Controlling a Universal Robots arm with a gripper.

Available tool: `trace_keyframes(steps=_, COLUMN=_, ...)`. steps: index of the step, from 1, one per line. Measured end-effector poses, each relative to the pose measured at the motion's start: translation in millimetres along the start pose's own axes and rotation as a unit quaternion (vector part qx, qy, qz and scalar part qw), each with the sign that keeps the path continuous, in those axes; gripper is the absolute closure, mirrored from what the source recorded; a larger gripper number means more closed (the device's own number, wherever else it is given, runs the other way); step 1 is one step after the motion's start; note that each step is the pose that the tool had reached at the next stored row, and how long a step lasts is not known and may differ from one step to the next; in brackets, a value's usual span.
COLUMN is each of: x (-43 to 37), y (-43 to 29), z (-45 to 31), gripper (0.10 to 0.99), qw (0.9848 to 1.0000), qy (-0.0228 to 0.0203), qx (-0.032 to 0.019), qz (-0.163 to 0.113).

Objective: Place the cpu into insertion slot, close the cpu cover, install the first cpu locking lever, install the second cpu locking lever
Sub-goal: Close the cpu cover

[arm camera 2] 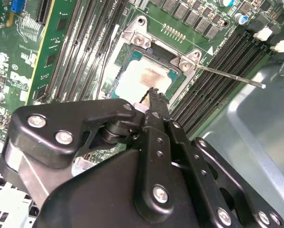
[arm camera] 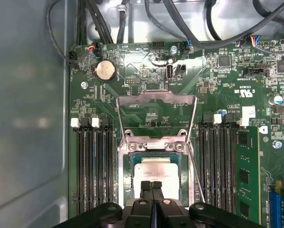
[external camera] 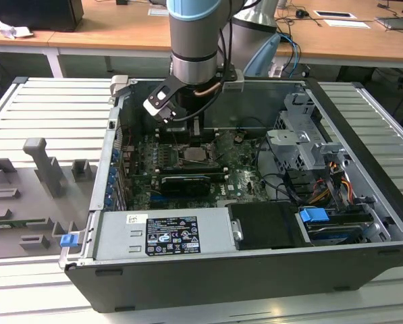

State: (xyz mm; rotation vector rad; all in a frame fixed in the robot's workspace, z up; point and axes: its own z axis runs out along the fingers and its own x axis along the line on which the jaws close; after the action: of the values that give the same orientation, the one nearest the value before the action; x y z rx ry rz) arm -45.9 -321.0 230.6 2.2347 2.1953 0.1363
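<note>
Pincer (arm camera: 151,185), tips together, above cpu (arm camera: 156,169) in insertion slot (arm camera: 123,167); cpu cover (arm camera: 146,99) raised.

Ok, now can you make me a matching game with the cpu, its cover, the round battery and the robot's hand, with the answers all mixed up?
Things:
1. cpu
2. cpu cover
3. battery
4. hand

Descriptions:
A. round and silver, on the green board
B. swung open, away from the socket
C. fingertips together, just above the cpu
D. lying in the insertion slot

Right pairs: 1-D, 2-B, 3-A, 4-C.
</note>
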Motion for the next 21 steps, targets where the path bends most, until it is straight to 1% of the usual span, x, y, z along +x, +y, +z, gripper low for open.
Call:
trace_keyframes(steps=1, x=0.2, y=0.2, z=-2.8, gripper=0.98, qw=1.0, qy=0.0001, qx=0.0, qz=0.0)
trace_keyframes(steps=9, x=0.9, y=0.5, z=-8.4, gripper=0.98, qw=1.0, qy=0.0002, qx=0.0, qz=0.0)
trace_keyframes(steps=21, x=1.1, y=0.7, z=-11.3, gripper=0.98, qw=1.0, qy=0.0003, qx=0.0, qz=0.0)
